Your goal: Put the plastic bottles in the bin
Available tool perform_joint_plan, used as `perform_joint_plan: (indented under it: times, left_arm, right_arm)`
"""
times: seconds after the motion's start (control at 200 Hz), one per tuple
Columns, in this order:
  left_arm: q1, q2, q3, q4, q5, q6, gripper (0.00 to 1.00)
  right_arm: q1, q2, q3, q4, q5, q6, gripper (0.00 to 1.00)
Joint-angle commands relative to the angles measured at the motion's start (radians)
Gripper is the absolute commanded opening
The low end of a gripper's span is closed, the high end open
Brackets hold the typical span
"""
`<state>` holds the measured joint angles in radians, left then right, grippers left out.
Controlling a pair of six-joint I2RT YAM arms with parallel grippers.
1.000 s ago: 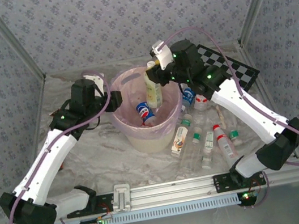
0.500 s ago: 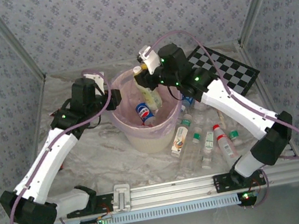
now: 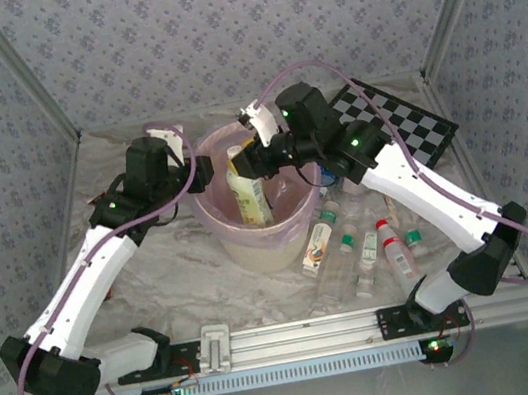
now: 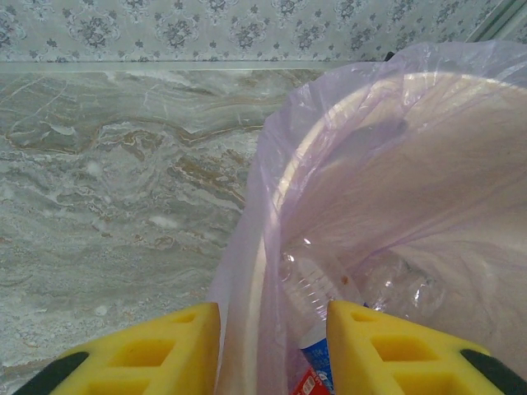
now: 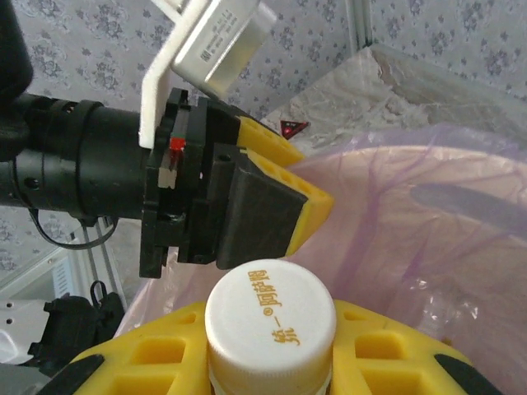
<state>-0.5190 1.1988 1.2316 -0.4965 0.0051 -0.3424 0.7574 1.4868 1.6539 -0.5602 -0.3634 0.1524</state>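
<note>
My right gripper (image 3: 256, 158) is shut on a yellowish bottle with a white cap (image 5: 270, 317), held upright over the middle of the bin (image 3: 277, 246), a cream bucket lined with a pink bag. My left gripper (image 3: 202, 175) stands at the bin's left rim (image 4: 268, 214), its yellow fingers (image 4: 165, 350) astride rim and bag, one outside and one inside, still apart. A clear bottle with a blue label (image 4: 317, 309) lies inside the bin. Several more plastic bottles (image 3: 366, 251) lie on the table to the right of the bin.
A black-and-white chequered board (image 3: 404, 123) lies at the back right. A small red triangle (image 5: 294, 127) sits on the table to the left of the bin. My left gripper's black body (image 5: 247, 214) is close to the left of the held bottle's cap. Walls enclose the table.
My right arm has swung left and carried the yellowish bottle a little further left over the bin. My left jaws have narrowed a little at the left rim.
</note>
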Motion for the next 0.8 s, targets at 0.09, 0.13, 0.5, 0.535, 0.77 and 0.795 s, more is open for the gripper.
perform_joint_plan:
  times: [0.09, 0.13, 0.5, 0.535, 0.77, 0.795]
  left_arm:
    - [-0.010, 0.001, 0.009, -0.032, -0.013, 0.009, 0.38]
    - [-0.010, 0.002, 0.009, -0.034, -0.018, 0.011, 0.38]
    - [-0.010, 0.000, 0.030, -0.054, -0.032, 0.023, 0.37]
    - [-0.010, 0.002, 0.036, -0.059, -0.037, 0.026, 0.37]
    - [-0.010, 0.012, 0.051, -0.086, -0.066, 0.045, 0.35]
    - [-0.010, 0.013, 0.050, -0.088, -0.069, 0.046, 0.34]
  right_arm:
    - [-0.011, 0.082, -0.052, -0.095, 0.055, 0.024, 0.00]
    - [-0.010, 0.098, -0.063, -0.093, 0.056, 0.028, 0.00]
    - [0.026, 0.248, -0.107, -0.066, 0.154, 0.102, 0.12]
    - [0.033, 0.251, -0.105, -0.062, 0.161, 0.102, 0.16]
    - [0.035, 0.214, -0.004, -0.112, 0.183, 0.084, 0.47]
    - [0.035, 0.204, 0.012, -0.123, 0.184, 0.080, 0.51]
